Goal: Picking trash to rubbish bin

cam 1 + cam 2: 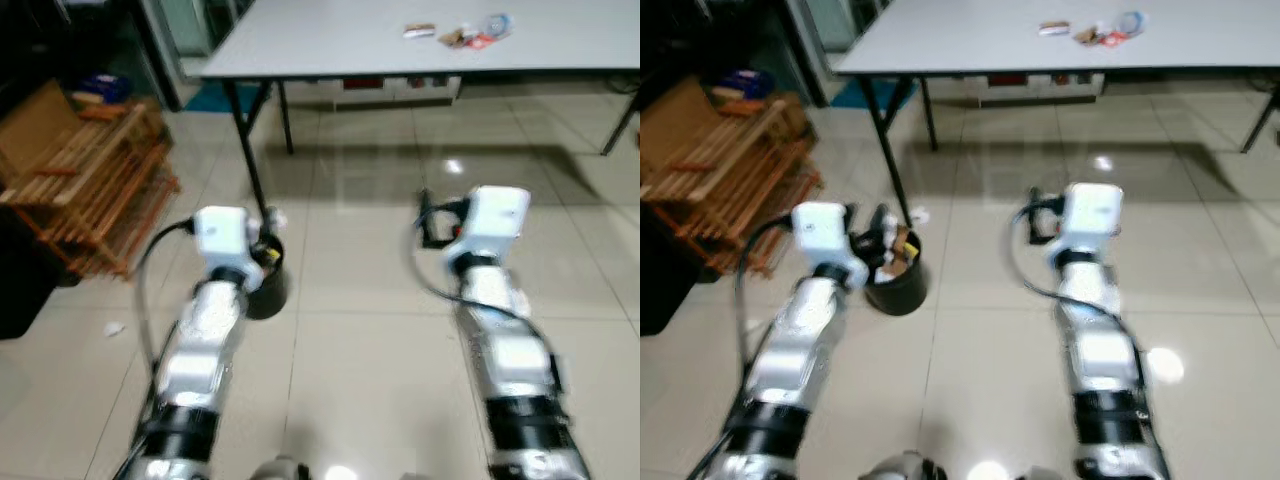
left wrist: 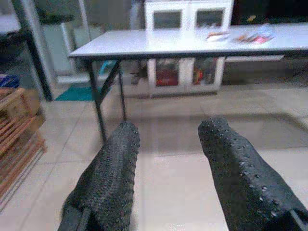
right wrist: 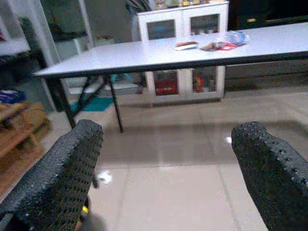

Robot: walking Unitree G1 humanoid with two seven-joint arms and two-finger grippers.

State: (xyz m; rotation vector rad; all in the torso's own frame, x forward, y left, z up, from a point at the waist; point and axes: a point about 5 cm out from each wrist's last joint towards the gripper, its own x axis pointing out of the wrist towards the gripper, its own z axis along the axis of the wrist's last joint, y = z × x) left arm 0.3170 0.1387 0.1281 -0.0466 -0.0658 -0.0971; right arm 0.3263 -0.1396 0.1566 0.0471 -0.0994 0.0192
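The left gripper stands with its two black fingers apart and nothing between them, and the right gripper is spread wider, also empty; both wrist views look out level across the tiled floor toward the table. From the head, the left gripper is held level, high above the floor and short of the small black rubbish bin, which sits on the floor beside the near table leg and already has a few scraps of brown and yellow litter showing at its mouth. The right gripper is held out in front of the robot over bare tile, well apart from the bin. The remaining trash lies on top of the grey table, nearer its front edge: a small wrapper, some brown and red scraps and a clear bluish piece, close together. A tiny white scrap also lies on the floor near the wooden rack. With both grippers open and neither over the bin, this looks like the gap between one drop and the next pick. The next move probably calls for walking up to the table and reaching an arm over its edge, since the litter sits well beyond present reach, then closing on one light, flat piece.
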